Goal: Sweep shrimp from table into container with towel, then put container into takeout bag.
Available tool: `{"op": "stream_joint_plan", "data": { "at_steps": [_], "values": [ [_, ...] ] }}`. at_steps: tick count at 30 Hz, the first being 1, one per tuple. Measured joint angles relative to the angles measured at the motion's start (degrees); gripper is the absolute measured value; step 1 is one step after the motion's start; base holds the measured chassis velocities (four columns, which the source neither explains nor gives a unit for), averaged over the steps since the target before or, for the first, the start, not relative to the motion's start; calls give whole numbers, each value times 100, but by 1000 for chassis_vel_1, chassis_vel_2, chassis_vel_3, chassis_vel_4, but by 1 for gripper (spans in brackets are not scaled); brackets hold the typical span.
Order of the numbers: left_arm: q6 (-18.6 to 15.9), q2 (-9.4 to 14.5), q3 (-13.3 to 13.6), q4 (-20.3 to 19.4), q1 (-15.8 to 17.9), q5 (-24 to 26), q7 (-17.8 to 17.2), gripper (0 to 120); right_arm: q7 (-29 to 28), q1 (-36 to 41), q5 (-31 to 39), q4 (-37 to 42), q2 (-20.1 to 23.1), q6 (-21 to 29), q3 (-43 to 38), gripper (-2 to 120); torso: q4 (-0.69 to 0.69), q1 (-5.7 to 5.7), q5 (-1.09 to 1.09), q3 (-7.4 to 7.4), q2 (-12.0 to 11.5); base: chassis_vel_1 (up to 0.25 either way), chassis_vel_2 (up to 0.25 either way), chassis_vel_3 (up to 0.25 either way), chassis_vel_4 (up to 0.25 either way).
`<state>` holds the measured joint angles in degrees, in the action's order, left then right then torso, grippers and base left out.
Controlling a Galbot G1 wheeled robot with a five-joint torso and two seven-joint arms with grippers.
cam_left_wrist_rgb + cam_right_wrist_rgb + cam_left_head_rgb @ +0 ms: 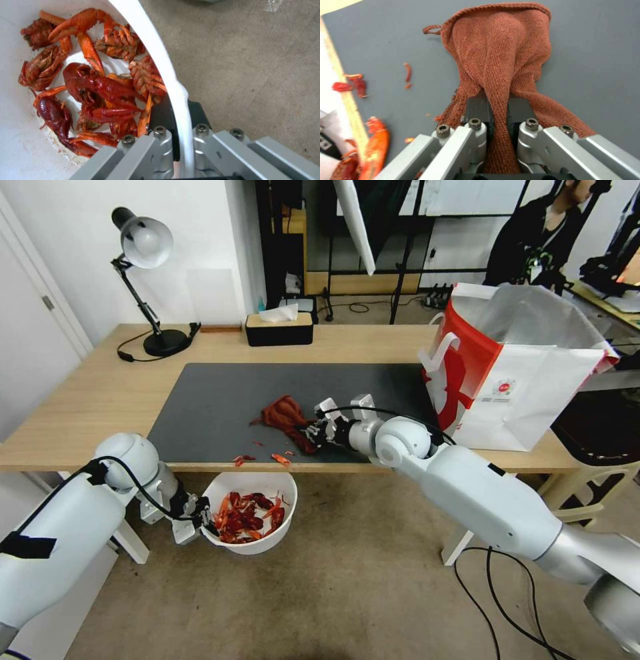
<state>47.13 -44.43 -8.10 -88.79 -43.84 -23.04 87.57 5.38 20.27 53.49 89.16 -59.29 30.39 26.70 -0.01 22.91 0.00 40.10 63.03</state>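
Light-wood worktop (pixel 100 393) with a dark grey mat (pixel 220 407) stands in a room with brownish carpet; a black desk lamp (pixel 143 253) and a black tissue box (pixel 279 328) sit along its far edge.

Left end effector (pixel 200 517): held below the near edge of the worktop, clamped on the rim of the container (pixel 283 493). In the left wrist view one finger lies inside the white wall and one outside, the rim pinched between them. Container hangs off the worktop, above the floor, just under the near edge.

Shrimp (pixel 243 517): most of the pile lies inside the container, red shells and claws heaped against its wall. A few stray pieces (pixel 280 459) lie on the mat at the near edge, directly above the container; smaller crumbs sit just beside them.

Right end effector (pixel 313 435): low over the mat near the front edge, closed on the towel (pixel 287 415). In the right wrist view a fold of the rust-red cloth runs between the two fingers; the rest of the towel spreads bunched on the mat beyond them.

Takeout bag (pixel 527 387): upright at the right end of the worktop, mouth open, silvery lining showing, red side panel facing the mat. Well apart from the container.
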Motion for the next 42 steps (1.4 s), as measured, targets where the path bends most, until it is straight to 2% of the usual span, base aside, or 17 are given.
{"op": "stream_joint_plan", "data": {
  "at_steps": [13,33,42],
  "values": [
    [0,59,-57,-17,-68,58,-13,0,-57,-29,28,115,-130,60,264,4,0,-1,1,-1,1,0,0,0,0],
    [0,18,8,134,122,80,-23,0,62,-309,166,410,-200,139,782,4,1,0,0,1,0,0,0,0,0],
    [0,23,-26,174,99,86,-31,0,168,-392,216,764,-48,165,1073,4,1,0,0,2,0,0,0,0,0]
  ]
}}
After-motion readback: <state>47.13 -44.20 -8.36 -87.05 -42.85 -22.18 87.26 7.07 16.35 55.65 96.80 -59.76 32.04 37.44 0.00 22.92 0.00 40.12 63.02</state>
